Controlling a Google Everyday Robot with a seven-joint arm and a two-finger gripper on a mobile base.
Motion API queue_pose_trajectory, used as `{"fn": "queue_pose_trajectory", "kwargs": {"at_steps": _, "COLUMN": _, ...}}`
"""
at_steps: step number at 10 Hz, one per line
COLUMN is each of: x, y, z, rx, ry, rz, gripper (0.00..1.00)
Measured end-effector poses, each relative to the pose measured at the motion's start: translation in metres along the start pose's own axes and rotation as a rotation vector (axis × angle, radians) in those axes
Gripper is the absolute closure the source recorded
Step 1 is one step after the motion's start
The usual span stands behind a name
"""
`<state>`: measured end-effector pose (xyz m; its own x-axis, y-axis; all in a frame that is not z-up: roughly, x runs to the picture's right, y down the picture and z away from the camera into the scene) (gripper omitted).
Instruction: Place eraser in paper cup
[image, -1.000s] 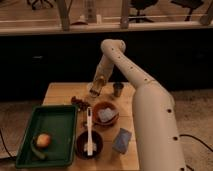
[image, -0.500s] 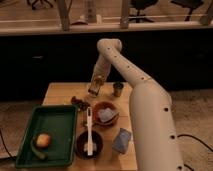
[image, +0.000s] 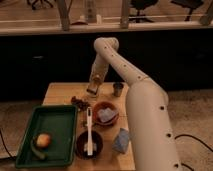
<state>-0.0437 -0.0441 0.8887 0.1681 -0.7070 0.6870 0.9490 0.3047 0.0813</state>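
My gripper (image: 92, 88) hangs low over the far part of the wooden table (image: 62, 91), just left of a small dark grey cup (image: 118, 89). A pale patch (image: 93, 79) shows at the gripper's upper end; I cannot tell if it belongs to the gripper or is the paper cup. No whitish paper cup shows apart from that. I cannot make out an eraser on the table or in the gripper. My pale arm (image: 135, 95) reaches in from the lower right and bends down to the gripper.
A green tray (image: 55, 120) at the front left holds an orange fruit (image: 43, 141). A dark bowl (image: 80, 145) holds a white utensil (image: 89, 131). A reddish bowl (image: 96, 111) holds a pale crumpled item. A blue-grey object (image: 121, 140) and a dark clump (image: 79, 102) lie on the table.
The arm and gripper have drifted a little to the left along the table's far part. Nothing on the table has moved.
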Motion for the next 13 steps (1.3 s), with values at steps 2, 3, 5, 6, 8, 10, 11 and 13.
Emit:
{"fn": "queue_pose_trajectory", "kwargs": {"at_steps": 2, "x": 0.003, "y": -0.004, "z": 0.001, "rx": -0.007, "ry": -0.001, "rz": 0.001, "gripper": 1.00}}
{"fn": "queue_pose_trajectory", "kwargs": {"at_steps": 3, "x": 0.003, "y": -0.005, "z": 0.002, "rx": -0.009, "ry": -0.002, "rz": 0.002, "gripper": 1.00}}
{"fn": "queue_pose_trajectory", "kwargs": {"at_steps": 5, "x": 0.005, "y": -0.006, "z": 0.004, "rx": -0.018, "ry": -0.013, "rz": 0.005, "gripper": 0.90}}
{"fn": "queue_pose_trajectory", "kwargs": {"at_steps": 6, "x": 0.006, "y": -0.005, "z": 0.005, "rx": -0.021, "ry": -0.019, "rz": 0.007, "gripper": 0.81}}
{"fn": "queue_pose_trajectory", "kwargs": {"at_steps": 8, "x": 0.008, "y": -0.006, "z": 0.008, "rx": -0.024, "ry": -0.030, "rz": 0.009, "gripper": 0.61}}
{"fn": "queue_pose_trajectory", "kwargs": {"at_steps": 10, "x": 0.009, "y": -0.006, "z": 0.009, "rx": -0.024, "ry": -0.038, "rz": 0.012, "gripper": 0.40}}
{"fn": "queue_pose_trajectory", "kwargs": {"at_steps": 11, "x": 0.010, "y": -0.004, "z": 0.010, "rx": -0.023, "ry": -0.041, "rz": 0.016, "gripper": 0.30}}
{"fn": "queue_pose_trajectory", "kwargs": {"at_steps": 13, "x": 0.012, "y": -0.001, "z": 0.009, "rx": -0.021, "ry": -0.045, "rz": 0.019, "gripper": 0.20}}
